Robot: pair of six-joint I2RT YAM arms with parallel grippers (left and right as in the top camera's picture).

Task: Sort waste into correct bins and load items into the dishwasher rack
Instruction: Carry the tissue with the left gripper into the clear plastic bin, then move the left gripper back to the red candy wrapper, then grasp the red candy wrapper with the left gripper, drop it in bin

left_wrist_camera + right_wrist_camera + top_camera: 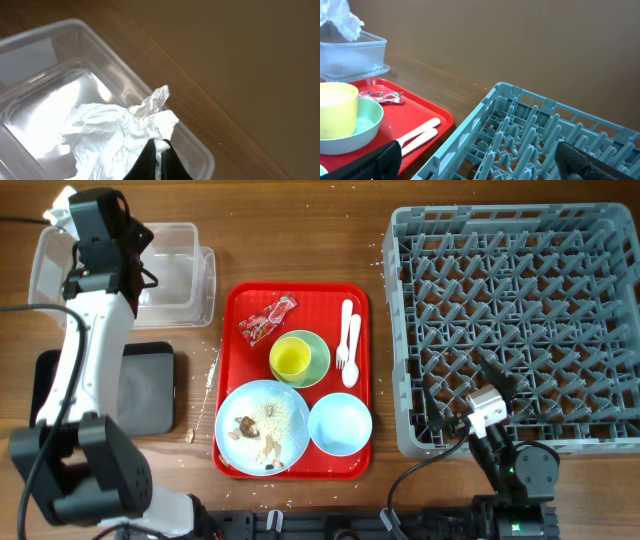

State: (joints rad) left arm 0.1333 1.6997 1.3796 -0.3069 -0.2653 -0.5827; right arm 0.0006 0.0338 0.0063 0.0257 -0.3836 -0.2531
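My left gripper (112, 242) (160, 146) is shut on the crumpled white napkin (117, 135) and holds it over the clear tub (185, 275) (60, 85). The napkin also shows in the right wrist view (342, 20). The black tray (150, 385) lies in front of the tub. The red wrapper (268, 318), yellow cup (291, 359) in the green bowl (320, 348), blue bowl (340, 423), blue plate (235, 405) with food scraps (248, 424), and white fork and spoon (347, 340) lie on the red serving tray. My right gripper (490, 385) (480, 165) is open and empty over the grey rack's (520, 310) near left part.
The red serving tray (240, 305) sits mid-table between the bins and the rack. Small crumbs lie on the wood beside the tray's left edge (210, 375). My right arm's base (520, 470) stands at the front edge.
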